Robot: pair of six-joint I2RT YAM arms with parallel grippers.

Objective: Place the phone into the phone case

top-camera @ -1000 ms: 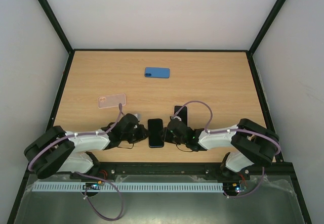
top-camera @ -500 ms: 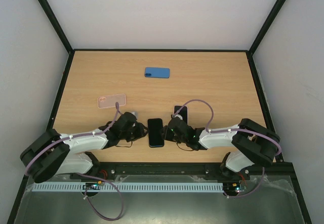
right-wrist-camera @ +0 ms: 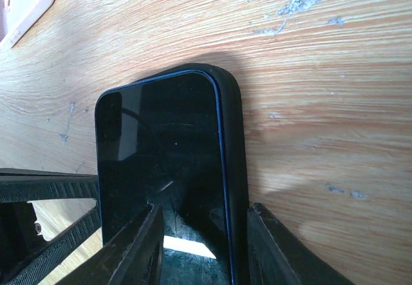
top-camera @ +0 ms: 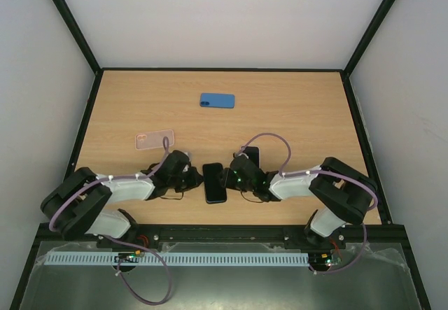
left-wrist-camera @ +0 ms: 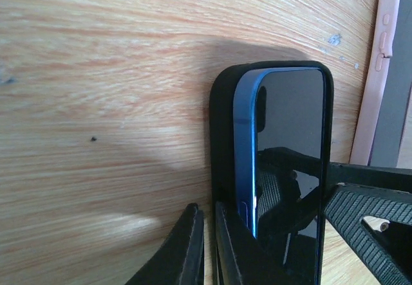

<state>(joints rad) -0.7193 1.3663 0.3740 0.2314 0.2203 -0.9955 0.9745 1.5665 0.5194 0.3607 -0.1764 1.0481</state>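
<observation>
Phone (top-camera: 215,182) lies on the scuffed wooden table (top-camera: 294,114) between white walls (top-camera: 224,16).

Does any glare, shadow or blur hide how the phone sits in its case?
Left wrist: sharp; dark reflections cross the phone screen, the black case throws a soft shadow on the table. Right wrist: small bright glare patch low on the screen, rim readable. Top external: even light, phone too small to judge.
</observation>
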